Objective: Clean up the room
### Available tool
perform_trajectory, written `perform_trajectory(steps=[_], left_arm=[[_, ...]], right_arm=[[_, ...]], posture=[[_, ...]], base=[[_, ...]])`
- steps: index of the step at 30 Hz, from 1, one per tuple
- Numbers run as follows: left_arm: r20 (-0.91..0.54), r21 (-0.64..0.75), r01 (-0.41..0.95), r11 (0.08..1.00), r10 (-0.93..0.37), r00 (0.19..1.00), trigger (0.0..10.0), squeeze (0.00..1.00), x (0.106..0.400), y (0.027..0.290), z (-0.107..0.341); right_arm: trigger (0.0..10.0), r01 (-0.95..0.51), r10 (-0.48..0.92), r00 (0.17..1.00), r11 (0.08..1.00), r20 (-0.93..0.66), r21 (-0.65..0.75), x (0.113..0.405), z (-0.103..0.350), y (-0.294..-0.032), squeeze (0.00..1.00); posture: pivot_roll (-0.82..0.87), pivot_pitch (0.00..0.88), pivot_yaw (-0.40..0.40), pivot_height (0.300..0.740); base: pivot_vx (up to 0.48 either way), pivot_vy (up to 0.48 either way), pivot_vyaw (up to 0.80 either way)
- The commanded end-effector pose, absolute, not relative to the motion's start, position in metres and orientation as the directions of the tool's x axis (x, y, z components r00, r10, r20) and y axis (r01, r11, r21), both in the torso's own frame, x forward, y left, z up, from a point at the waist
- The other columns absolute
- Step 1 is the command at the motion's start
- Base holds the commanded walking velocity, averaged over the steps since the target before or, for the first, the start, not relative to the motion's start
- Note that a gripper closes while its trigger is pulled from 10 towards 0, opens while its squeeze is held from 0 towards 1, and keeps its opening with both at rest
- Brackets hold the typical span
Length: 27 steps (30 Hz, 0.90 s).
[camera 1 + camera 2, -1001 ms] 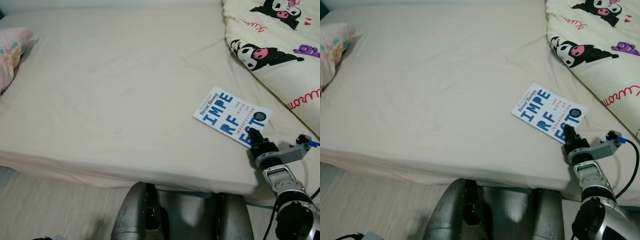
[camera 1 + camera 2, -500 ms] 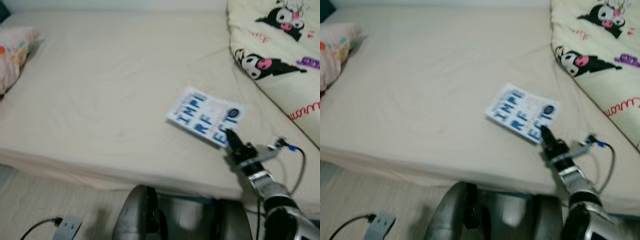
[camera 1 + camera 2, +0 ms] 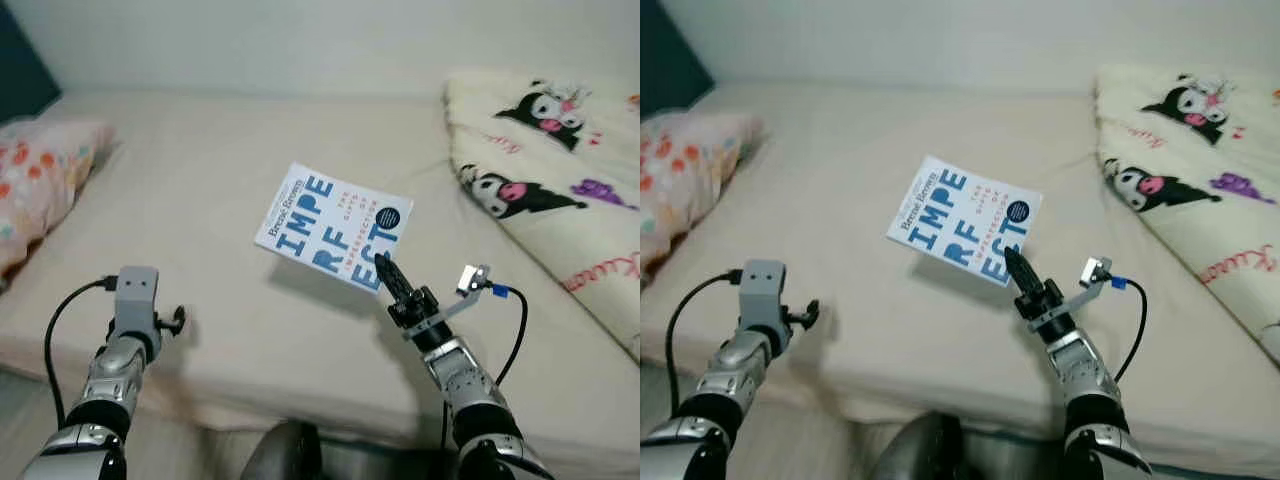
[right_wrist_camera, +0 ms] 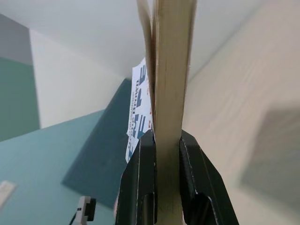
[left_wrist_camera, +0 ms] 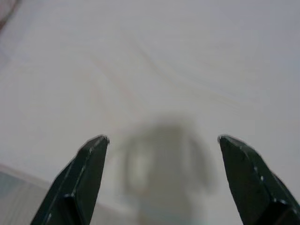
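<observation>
My right hand [image 3: 388, 272] grips the white paperback book with blue block lettering [image 3: 333, 228] by its lower corner, the 2 black fingers [image 4: 140, 187] clenched on either side of the cream page block. The book is lifted clear of the beige bed sheet [image 3: 220, 180], tilted, cover facing up toward my head camera, its shadow lying on the sheet just beneath it. Seen from my head, the book sits near the centre of the bed, with my right arm reaching up to it from about 5 o'clock.

My left hand [image 5: 161, 173] hangs released over the near edge of the bed at about 8 o'clock, its 2 fingers spread wide apart with only blurred sheet between them; a grey camera box [image 3: 136, 284] and black cable ride on that wrist.

A cream quilt printed with black-and-pink cartoon characters [image 3: 545, 180] is bunched along the bed at 2 o'clock. A pink floral pillow [image 3: 40, 185] lies at 9 o'clock, with a dark teal panel [image 3: 22, 70] behind it at 10 o'clock.
</observation>
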<state>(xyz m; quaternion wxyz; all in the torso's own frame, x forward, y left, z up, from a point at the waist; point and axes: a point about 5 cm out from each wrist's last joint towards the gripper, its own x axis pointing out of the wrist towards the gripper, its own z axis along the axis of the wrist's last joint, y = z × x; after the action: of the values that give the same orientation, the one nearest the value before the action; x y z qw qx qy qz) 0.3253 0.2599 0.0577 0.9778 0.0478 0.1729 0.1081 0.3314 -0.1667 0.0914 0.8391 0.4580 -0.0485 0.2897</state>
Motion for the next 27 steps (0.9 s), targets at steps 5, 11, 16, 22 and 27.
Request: perform_trajectory(steps=[5,11,16,22,27], left_arm=[[-0.386,0.115,-0.235,0.965,0.262,0.885,10.0,0.0,0.32,0.256,0.046],[-0.493,0.108,-0.185,0.977,0.214,0.843,10.0,0.0,0.304,0.238,0.017],[-0.634,0.128,-0.133,0.983,0.185,0.751,10.0,0.0,0.269,0.226,-0.022],[-0.776,0.176,-0.05,0.983,0.17,0.607,10.0,0.0,0.215,0.221,-0.062],[-0.808,0.187,-0.019,0.982,0.165,0.566,10.0,0.0,0.201,0.221,-0.071]], right_arm=[[0.0,-0.517,0.465,0.83,0.437,0.307,0.736,0.328,0.083,-0.158,0.0],[0.0,-0.475,0.485,0.844,0.478,0.229,0.739,0.322,0.071,-0.149,0.0],[0.0,-0.409,0.479,0.867,0.531,0.135,0.742,0.32,0.058,-0.149,0.0],[0.0,-0.379,0.467,0.878,0.555,0.099,0.741,0.315,0.051,-0.154,0.0],[0.0,-0.377,0.464,0.88,0.561,0.097,0.737,0.316,0.052,-0.154,0.0]], posture=[[0.08,0.0,0.038,0.639],[0.07,0.0,0.03,0.668],[0.05,0.0,0.028,0.697],[0.04,0.0,0.028,0.722],[0.03,0.0,0.029,0.731]], base=[[0.0,0.0,0.0],[-0.153,0.0,0.0],[0.0,0.0,0.0],[0.0,0.0,0.0],[0.0,0.0,0.0]])
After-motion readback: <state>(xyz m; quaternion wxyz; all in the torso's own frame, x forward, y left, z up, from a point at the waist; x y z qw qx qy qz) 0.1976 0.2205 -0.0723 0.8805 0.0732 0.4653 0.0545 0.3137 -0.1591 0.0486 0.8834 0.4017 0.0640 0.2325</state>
